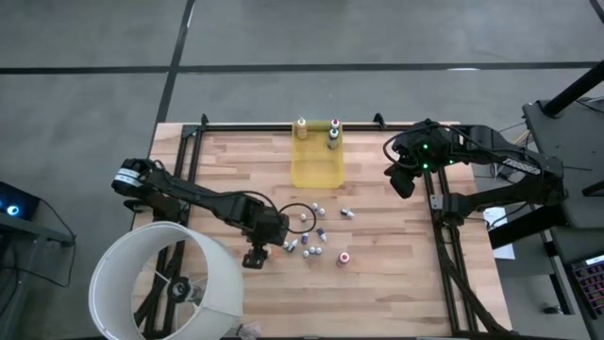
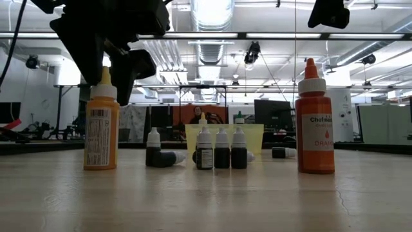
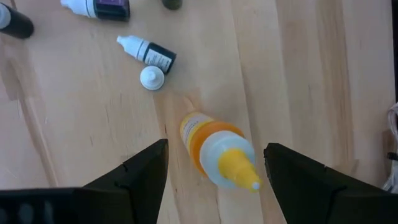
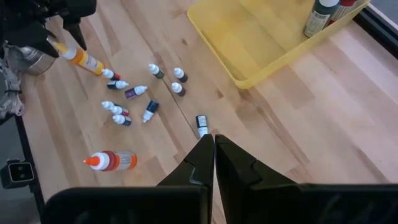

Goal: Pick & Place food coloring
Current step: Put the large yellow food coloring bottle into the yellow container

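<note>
Food coloring bottles, tiny ones with white caps [image 1: 316, 236], lie and stand in a loose bunch on the light wooden table [image 1: 396, 274]. The bunch sits near the see-through yellow plastic tray [image 1: 317, 170], on the side away from the table's back edge. Some more bottles already stand in the tray, at its far end.

One bigger bottle, orange-yellow with a whitish neck and a yellow pointed tip [image 3: 217, 152], stands at the edge of the bunch farthest from the tray. The left gripper [image 3: 214, 168] hangs right above this bottle. Its two dark fingers are spread wide apart, one on each side of the bottle, and they hold nothing. The bottle stands upright, so its long way points up at the gripper, with the tip between the fingers. It does not look like the fingers touch it.

I think the next move is a straight drop down, then a squeeze on the bottle's body.

The left arm is much nearer to the bunch. The right gripper [image 4: 214, 152] waits up high beside the tray, well apart from the bottles, with its fingers pressed together and nothing in them.
</note>
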Robot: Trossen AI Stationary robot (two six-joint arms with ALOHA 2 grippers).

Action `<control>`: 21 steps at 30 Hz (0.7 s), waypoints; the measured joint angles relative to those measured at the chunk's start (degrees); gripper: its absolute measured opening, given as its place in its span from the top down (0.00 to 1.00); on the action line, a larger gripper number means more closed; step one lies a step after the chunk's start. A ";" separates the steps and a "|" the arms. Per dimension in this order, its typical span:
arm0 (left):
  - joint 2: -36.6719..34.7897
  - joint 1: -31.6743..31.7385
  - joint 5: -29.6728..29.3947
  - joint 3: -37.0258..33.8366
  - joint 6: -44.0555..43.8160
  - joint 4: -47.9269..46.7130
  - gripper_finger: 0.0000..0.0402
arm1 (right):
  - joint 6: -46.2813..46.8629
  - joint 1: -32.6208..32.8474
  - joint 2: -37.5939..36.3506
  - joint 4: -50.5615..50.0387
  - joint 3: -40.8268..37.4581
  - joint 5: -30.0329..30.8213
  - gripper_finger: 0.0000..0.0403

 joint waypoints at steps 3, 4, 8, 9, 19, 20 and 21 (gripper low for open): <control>0.00 0.00 0.16 -0.01 -0.49 -0.02 0.41 | 0.00 -0.01 0.00 -0.02 0.00 0.02 0.98; 0.00 0.00 0.16 -0.01 -0.52 -0.01 0.41 | 0.00 -0.01 0.00 -0.01 0.00 0.02 0.98; 0.00 0.00 0.55 0.02 -0.63 -0.03 0.41 | 0.00 0.00 0.00 -0.01 0.00 0.08 0.98; 0.00 0.02 1.05 0.00 -0.80 0.01 0.41 | 0.00 0.00 0.00 -0.02 0.00 0.23 0.98; -0.04 -0.01 1.23 -0.16 -1.32 -0.06 0.41 | 0.00 -0.02 0.00 -0.02 0.00 1.11 0.98; -0.04 -0.02 1.24 -0.16 -1.32 -0.06 0.41 | 0.00 -0.02 0.00 0.00 0.00 1.11 0.98; -0.04 -0.02 1.24 -0.17 -1.28 -0.06 0.41 | 0.04 -0.02 0.00 -0.01 0.00 1.11 0.98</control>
